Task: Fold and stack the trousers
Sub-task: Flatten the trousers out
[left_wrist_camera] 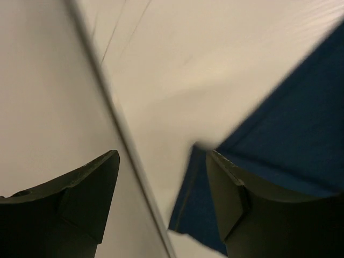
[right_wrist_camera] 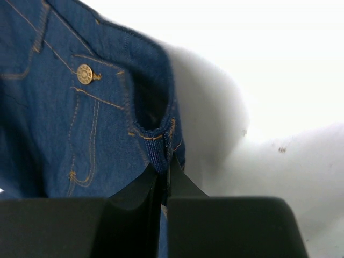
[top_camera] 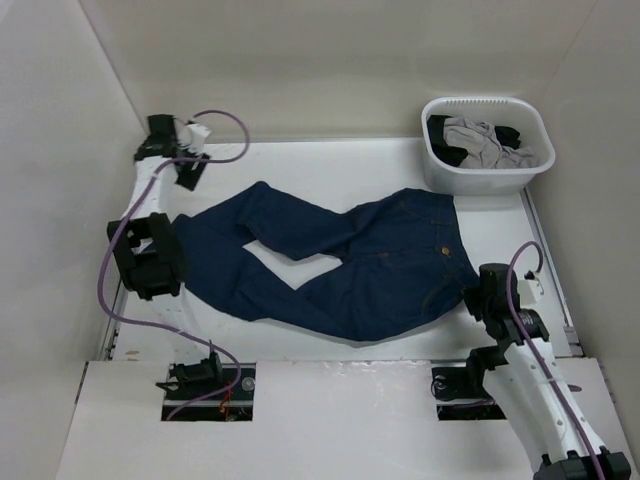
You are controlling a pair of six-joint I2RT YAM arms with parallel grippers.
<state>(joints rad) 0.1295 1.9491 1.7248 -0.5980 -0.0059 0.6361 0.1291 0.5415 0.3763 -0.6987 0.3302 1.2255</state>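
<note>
The dark navy trousers (top_camera: 350,260) lie spread flat on the white table, waistband at the right and both legs reaching left. My right gripper (top_camera: 476,296) is at the near right corner of the waistband. In the right wrist view it (right_wrist_camera: 165,170) is shut on the waistband edge of the trousers (right_wrist_camera: 54,107), below the brass button (right_wrist_camera: 84,74). My left gripper (top_camera: 188,178) is at the far left by the wall, just beyond the leg ends. In the left wrist view it (left_wrist_camera: 162,156) is open, with a leg hem of the trousers (left_wrist_camera: 301,123) beside its right finger and nothing held.
A white basket (top_camera: 487,175) with grey and black garments stands at the back right. White walls enclose the table on the left, back and right. The wall's foot (left_wrist_camera: 123,140) runs between my left fingers.
</note>
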